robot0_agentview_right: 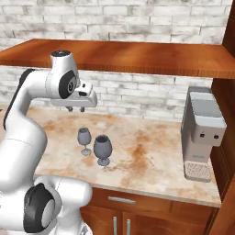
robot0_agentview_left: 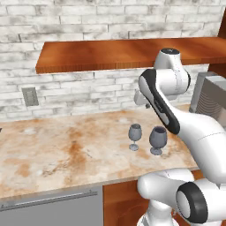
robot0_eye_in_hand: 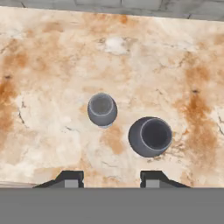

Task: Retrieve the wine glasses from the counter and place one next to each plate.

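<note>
On the counter (robot0_agentview_right: 151, 156) two wine glasses are seen standing upright and close together, the wider glass (robot0_agentview_right: 102, 149) just beside the slimmer glass (robot0_agentview_right: 84, 140), while the hand (robot0_agentview_right: 75, 109) is held above them, fingers parted and empty.

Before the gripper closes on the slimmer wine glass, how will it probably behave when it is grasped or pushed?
The slimmer wine glass stands on a thin stem over a small round foot, so a sideways push would probably tip it. Its smooth rounded bowl may slip between the fingers. The wider glass stands close beside it on the counter, so a nudge could knock both.
</note>
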